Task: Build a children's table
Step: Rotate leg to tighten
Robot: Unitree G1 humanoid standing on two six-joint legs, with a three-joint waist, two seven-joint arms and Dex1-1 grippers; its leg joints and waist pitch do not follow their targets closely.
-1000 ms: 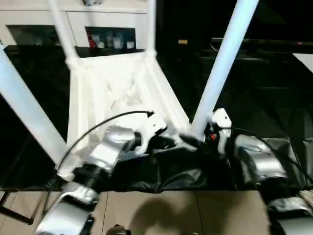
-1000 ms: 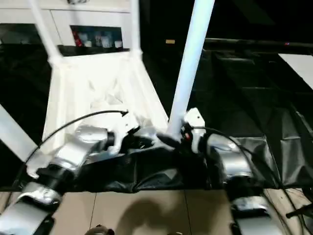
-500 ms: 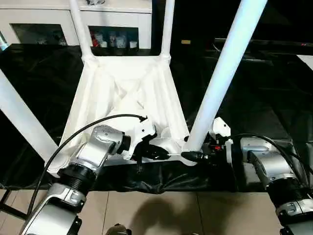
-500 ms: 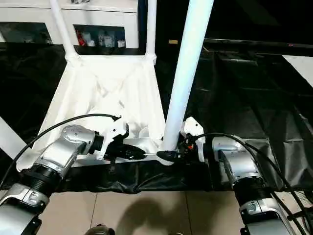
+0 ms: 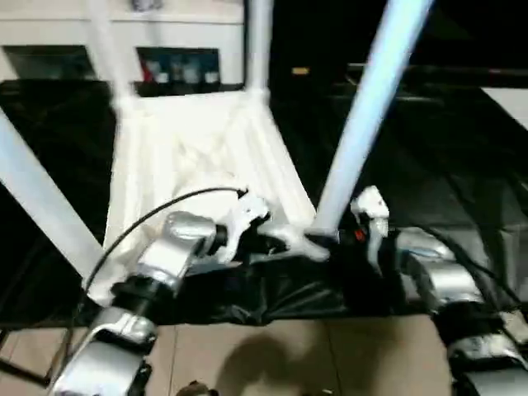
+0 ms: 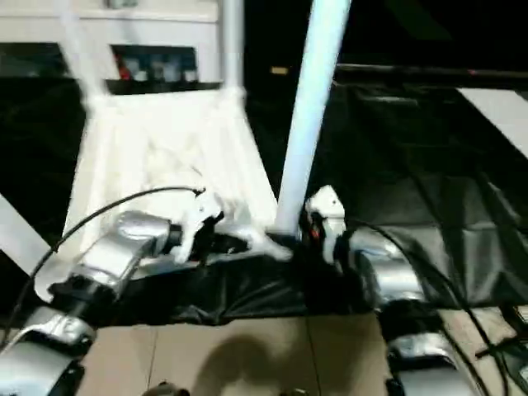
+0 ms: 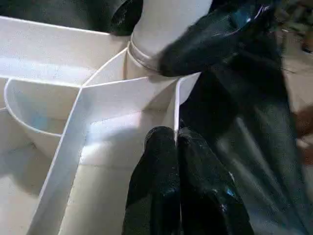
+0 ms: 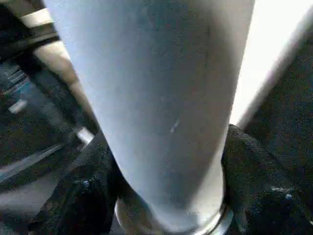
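The children's table lies upside down on a black cloth, its white top (image 5: 181,157) facing me with its legs pointing up. The near right leg (image 5: 363,124) stands in its corner socket. My right gripper (image 5: 326,242) is shut on the base of that leg, with one black finger (image 8: 90,191) on each side of the leg (image 8: 161,98). My left gripper (image 5: 276,239) is shut on the top's thin rim (image 7: 132,88) just beside that socket, its fingertips (image 7: 161,147) pressed together over the wall. Another leg (image 5: 41,198) rises at the near left and two more (image 5: 258,41) at the back.
A white cabinet with glass doors (image 5: 181,66) stands behind the table. The black cloth (image 5: 445,165) spreads to the right and hangs over the near edge. Tiled floor (image 5: 272,355) shows below my forearms.
My right gripper's fingers have drawn in around the base of the near right leg. The left gripper stays on the rim. The head camera has swung, shifting the whole picture.
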